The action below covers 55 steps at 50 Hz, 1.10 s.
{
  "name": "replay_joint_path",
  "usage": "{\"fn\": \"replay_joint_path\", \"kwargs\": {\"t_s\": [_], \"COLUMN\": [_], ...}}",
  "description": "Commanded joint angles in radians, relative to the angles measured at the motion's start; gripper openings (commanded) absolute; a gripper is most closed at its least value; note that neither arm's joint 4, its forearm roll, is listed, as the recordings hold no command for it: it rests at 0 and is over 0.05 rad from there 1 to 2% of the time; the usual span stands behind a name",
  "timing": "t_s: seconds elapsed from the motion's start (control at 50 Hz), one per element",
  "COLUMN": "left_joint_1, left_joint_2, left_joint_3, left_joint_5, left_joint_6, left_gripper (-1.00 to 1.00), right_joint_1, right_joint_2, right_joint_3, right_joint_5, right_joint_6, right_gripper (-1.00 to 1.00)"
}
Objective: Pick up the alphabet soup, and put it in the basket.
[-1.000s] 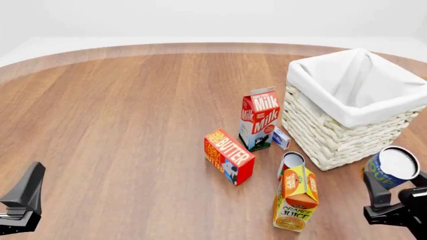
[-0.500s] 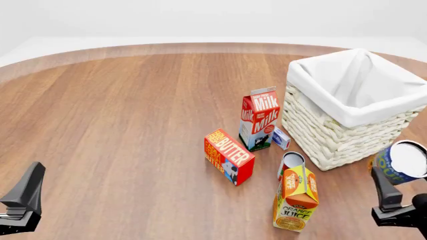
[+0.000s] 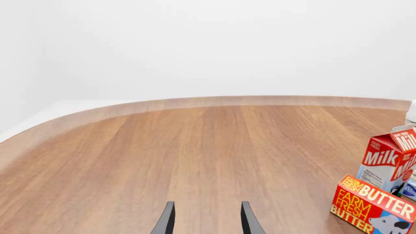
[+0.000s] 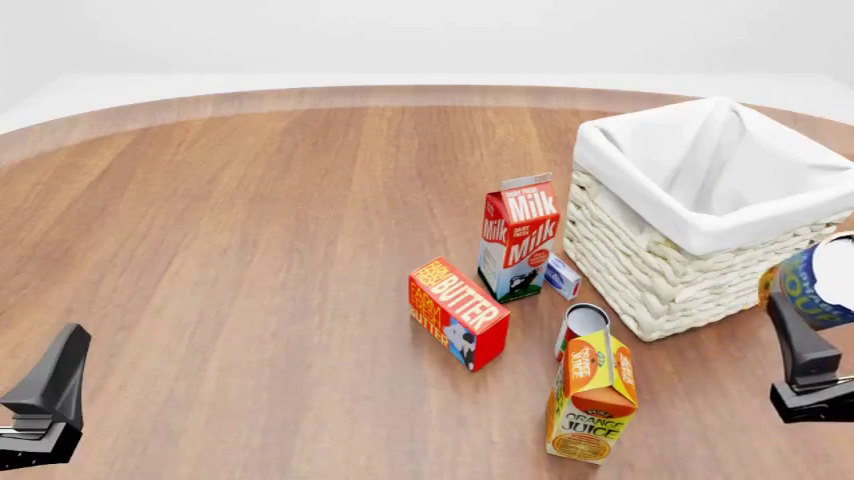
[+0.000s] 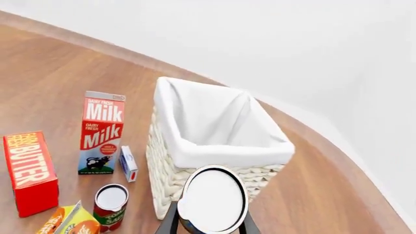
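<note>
Your right hand point(image 5: 209, 225) is gripping the alphabet soup point(image 5: 213, 200), its two dark fingers point(image 5: 167, 222) pressing against either side of the can just below the pale lid. You are holding the can in the air, clear of the desk point(image 4: 267, 220), just beside the near right corner of the basket point(image 4: 667, 270) and at about the level of its upper wicker rows. In the front view the alphabet soup point(image 4: 817, 283) is showing at the right edge of the picture, partly cut off, with its blue label and yellow-green lettering facing the camera and one finger point(image 4: 805, 345) of the right hand point(image 4: 830, 372) reaching up under it. The can is not yet sitting over the basket's opening; the white cloth lining is lying beyond and above it in the right wrist view.

Your left hand point(image 4: 44, 405) is hanging at the near left corner of the desk, well apart from everything. Its fingers point(image 3: 165, 222) are standing apart with nothing between them, pointing out over bare wood.

Between the two hands, the milk carton point(image 4: 518, 238) is standing upright just beside the basket's left wall, with a small blue-and-white box point(image 4: 562, 276) between them. The butter box point(image 4: 458, 311) is lying nearer to you, and the orange juice carton point(image 4: 594, 395) is standing nearest, with the red-labelled can point(image 4: 582, 328) just behind it.
</note>
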Motion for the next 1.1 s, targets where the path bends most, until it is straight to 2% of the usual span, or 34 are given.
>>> {"fn": "replay_joint_path", "kwargs": {"t_s": [0.02, 0.66, 0.7, 0.88, 0.92, 1.1], "left_joint_1": [0.0, 0.0, 0.0, 0.0, 0.0, 0.0], "left_joint_2": [0.0, 0.0, 0.0, 0.0, 0.0, 0.0], "left_joint_3": [0.0, 0.0, 0.0, 0.0, 0.0, 0.0], "left_joint_5": [0.0, 0.0, 0.0, 0.0, 0.0, 0.0], "left_joint_6": [0.0, 0.0, 0.0, 0.0, 0.0, 0.0], "left_gripper": [1.0, 1.0, 1.0, 1.0, 1.0, 1.0], "right_joint_1": [0.005, 0.023, 0.02, 0.019, 0.002, 0.005], "right_joint_2": [0.007, 0.131, 0.141, 0.185, 0.2, 0.259], "right_joint_3": [-0.085, -0.255, -0.267, -0.304, -0.321, -0.351], "right_joint_5": [0.028, 0.022, 0.023, 0.016, 0.019, 0.006], "right_joint_6": [0.005, -0.035, -0.022, -0.026, -0.001, -0.007], "right_gripper": [-1.0, -1.0, -1.0, -1.0, -1.0, -1.0]}}
